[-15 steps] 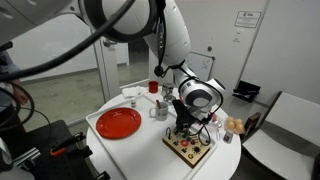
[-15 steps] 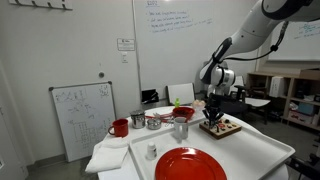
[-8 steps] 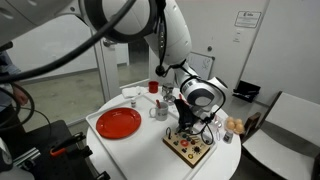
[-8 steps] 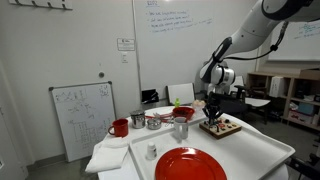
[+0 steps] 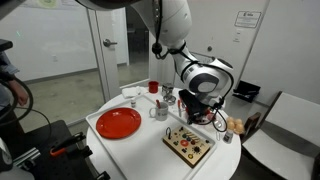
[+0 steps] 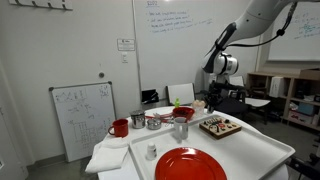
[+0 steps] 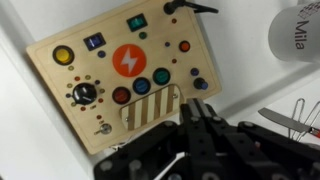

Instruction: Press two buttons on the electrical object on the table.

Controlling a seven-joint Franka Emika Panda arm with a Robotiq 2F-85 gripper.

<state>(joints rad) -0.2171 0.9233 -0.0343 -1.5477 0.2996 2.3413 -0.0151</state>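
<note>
The electrical object is a flat tan board with coloured round buttons. It lies near the table's edge in both exterior views (image 5: 190, 146) (image 6: 220, 126) and fills the upper left of the wrist view (image 7: 120, 65). My gripper (image 5: 200, 114) (image 6: 214, 97) hangs above the board without touching it. In the wrist view my gripper (image 7: 200, 112) has its fingers together and holds nothing; its tip is beside the board's striped panel. The round white table (image 5: 140, 150) (image 6: 255, 150) carries everything.
A round red plate (image 5: 118, 123) (image 6: 190, 165) lies on the table. A red mug (image 6: 119, 127), metal cups (image 6: 152, 122) and a red bowl (image 6: 183, 114) stand behind it. A white cup (image 7: 298, 32) and a metal utensil (image 7: 290, 120) are close to the board.
My gripper has lifted from just over the board to well above it, and the arm has straightened upward. The board and dishes have not moved.
</note>
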